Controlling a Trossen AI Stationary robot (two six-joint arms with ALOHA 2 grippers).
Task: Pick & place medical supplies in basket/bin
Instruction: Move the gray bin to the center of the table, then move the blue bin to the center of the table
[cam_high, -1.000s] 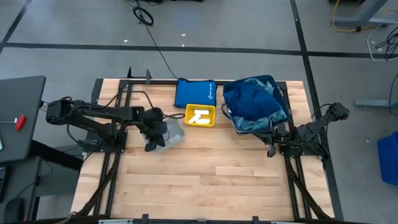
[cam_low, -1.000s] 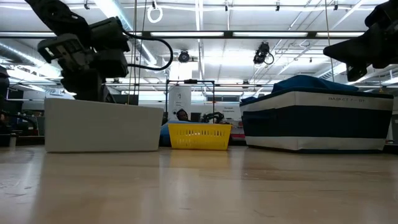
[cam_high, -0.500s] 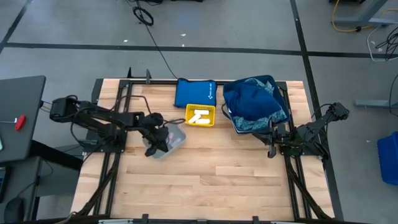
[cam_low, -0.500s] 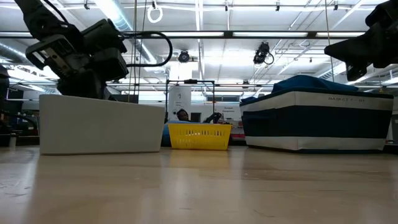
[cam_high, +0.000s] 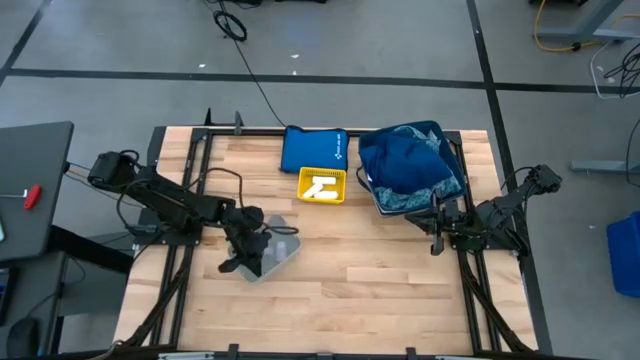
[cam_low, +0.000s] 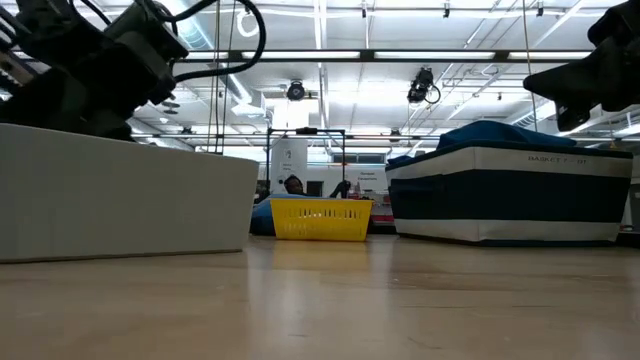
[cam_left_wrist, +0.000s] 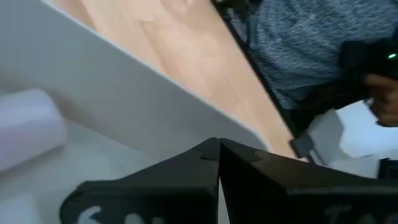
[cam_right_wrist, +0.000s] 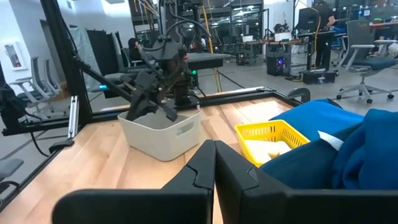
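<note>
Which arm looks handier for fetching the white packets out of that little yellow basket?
Probably the left: its gripper is at the white bin, just beside the yellow basket. The right gripper waits at the near edge of the big bin of blue cloths.

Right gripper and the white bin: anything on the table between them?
High view: only bare wood lies between the right gripper and the white bin. The yellow basket sits off that line, farther back.

We see open bare surface (cam_high: 360, 280) across the whole near half, a wide lane between the arms. The white bin (cam_high: 272, 250) stands at the left of that lane, with the left claw (cam_high: 240, 262) down at its rim. Along the far side the blue pouch (cam_high: 312, 149), yellow basket (cam_high: 322, 185) and cloth-heaped bin (cam_high: 412, 166) stand close together, leaving narrow gaps.
</note>
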